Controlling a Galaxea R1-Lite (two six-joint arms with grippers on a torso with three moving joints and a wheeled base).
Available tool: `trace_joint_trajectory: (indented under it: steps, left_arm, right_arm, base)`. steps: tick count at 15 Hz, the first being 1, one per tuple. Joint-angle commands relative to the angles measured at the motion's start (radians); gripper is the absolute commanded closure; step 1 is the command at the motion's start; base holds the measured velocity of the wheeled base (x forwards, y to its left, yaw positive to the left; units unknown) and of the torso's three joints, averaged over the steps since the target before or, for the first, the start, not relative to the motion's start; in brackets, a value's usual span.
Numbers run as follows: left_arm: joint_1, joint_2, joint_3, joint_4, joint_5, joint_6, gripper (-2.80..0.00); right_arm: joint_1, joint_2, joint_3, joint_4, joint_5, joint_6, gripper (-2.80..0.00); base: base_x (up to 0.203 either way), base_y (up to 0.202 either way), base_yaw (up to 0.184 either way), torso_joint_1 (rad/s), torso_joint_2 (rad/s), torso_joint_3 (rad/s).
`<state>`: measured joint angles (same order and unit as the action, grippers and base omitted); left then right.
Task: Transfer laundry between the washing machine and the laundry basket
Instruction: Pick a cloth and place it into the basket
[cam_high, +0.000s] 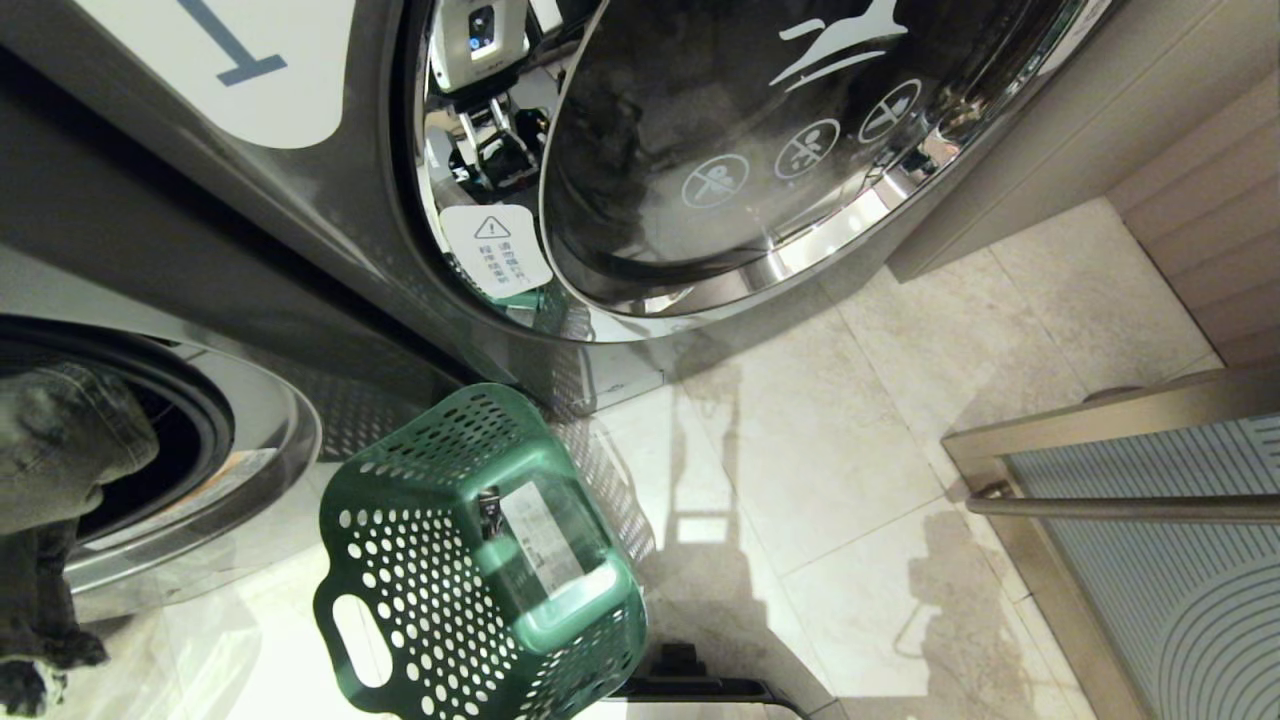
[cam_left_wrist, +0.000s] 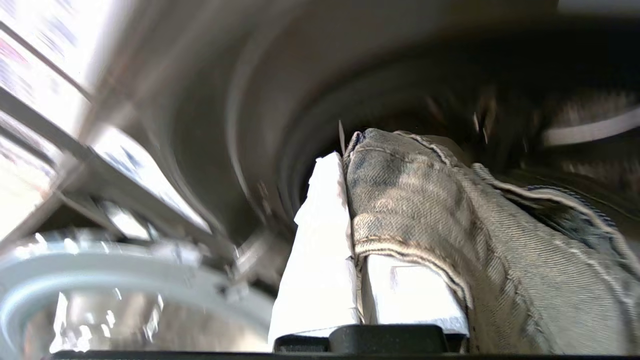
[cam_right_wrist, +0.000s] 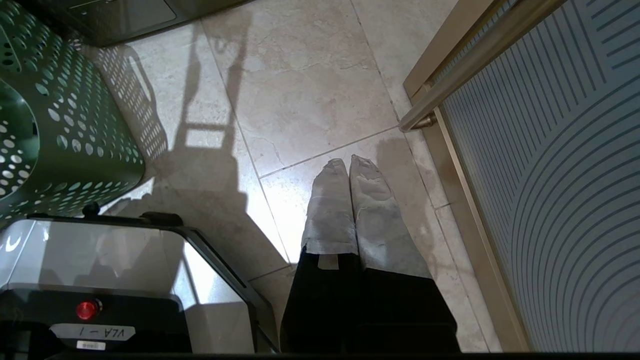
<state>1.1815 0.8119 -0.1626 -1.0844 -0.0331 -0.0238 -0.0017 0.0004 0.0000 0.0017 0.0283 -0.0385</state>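
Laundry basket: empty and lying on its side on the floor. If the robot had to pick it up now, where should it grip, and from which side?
Probably the oval handle cutout in the laundry basket, approached from the open floor in front: it faces outward and one finger could pass through the wall.

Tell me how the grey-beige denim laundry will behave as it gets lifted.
The grey-beige denim laundry probably stays floppy: it folds over the left gripper, which is shut on it, and hangs in a limp bundle. The thick twill and stitched seams suggest some weight. The coarse weave likely resists slipping.
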Motion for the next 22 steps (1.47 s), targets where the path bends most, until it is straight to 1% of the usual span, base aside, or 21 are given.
trace_joint_trajectory:
  steps: [1, 2, 3, 5, 6, 9, 10, 11, 12, 13, 14, 17, 22]
  left_arm:
    - [-0.003, -0.011, -0.003, 0.074, -0.07, -0.001, 0.0]
    - [-0.004, -0.013, -0.004, 0.101, -0.131, -0.001, 0.0]
    - [-0.007, -0.016, 0.002, 0.113, -0.205, -0.007, 0.0]
    - [-0.009, -0.012, 0.012, 0.12, -0.346, -0.043, 0.0]
    - [-0.01, -0.004, 0.017, 0.123, -0.405, -0.054, 0.0]
    - [-0.011, 0.024, 0.022, 0.189, -0.531, -0.072, 0.0]
    - [-0.013, 0.031, 0.024, 0.2, -0.591, -0.073, 0.0]
    - [-0.013, 0.042, 0.024, 0.207, -0.665, -0.074, 0.0]
    - [-0.014, 0.051, 0.022, 0.209, -0.718, -0.074, 0.0]
    - [-0.018, 0.054, 0.022, 0.21, -0.757, -0.074, 0.0]
    - [-0.028, 0.055, 0.02, 0.21, -0.781, -0.074, 0.0]
    - [-0.073, 0.059, 0.015, 0.207, -0.809, -0.069, 0.0]
    - [-0.214, 0.032, 0.009, 0.202, -0.797, -0.069, 0.0]
  right_arm:
    - [0.0, 0.0, 0.0, 0.0, 0.001, -0.001, 0.0]
    - [0.0, 0.0, 0.0, 0.0, 0.001, -0.001, 0.0]
    - [0.0, 0.0, 0.0, 0.0, 0.001, -0.001, 0.0]
    - [0.0, 0.0, 0.0, 0.0, 0.001, -0.001, 0.0]
    - [0.0, 0.0, 0.0, 0.0, 0.001, 0.0, 0.0]
    - [0.0, 0.0, 0.0, 0.0, 0.001, -0.001, 0.0]
    - [0.0, 0.001, 0.0, 0.0, 0.001, 0.0, 0.0]
    - [0.0, 0.001, 0.0, 0.0, 0.001, -0.001, 0.0]
    - [0.0, 0.0, 0.0, 0.0, 0.001, -0.001, 0.0]
    - [0.0, 0.0, 0.0, 0.0, 0.001, -0.001, 0.0]
    - [0.0, 0.0, 0.0, 0.0, 0.001, 0.0, 0.0]
    - [0.0, 0.0, 0.0, 0.0, 0.001, -0.001, 0.0]
    - [0.0, 0.001, 0.0, 0.0, 0.001, -0.001, 0.0]
  base:
    - [0.0, 0.0, 0.0, 0.0, 0.0, 0.0]
    - [0.0, 0.0, 0.0, 0.0, 0.0, 0.0]
    - [0.0, 0.0, 0.0, 0.0, 0.0, 0.0]
    - [0.0, 0.0, 0.0, 0.0, 0.0, 0.0]
    - [0.0, 0.0, 0.0, 0.0, 0.0, 0.0]
    - [0.0, 0.0, 0.0, 0.0, 0.0, 0.0]
    - [0.0, 0.0, 0.0, 0.0, 0.0, 0.0]
    - [0.0, 0.0, 0.0, 0.0, 0.0, 0.0]
    - [0.0, 0.0, 0.0, 0.0, 0.0, 0.0]
    - [0.0, 0.0, 0.0, 0.0, 0.0, 0.0]
    - [0.0, 0.0, 0.0, 0.0, 0.0, 0.0]
    - [0.0, 0.0, 0.0, 0.0, 0.0, 0.0]
    - [0.0, 0.0, 0.0, 0.0, 0.0, 0.0]
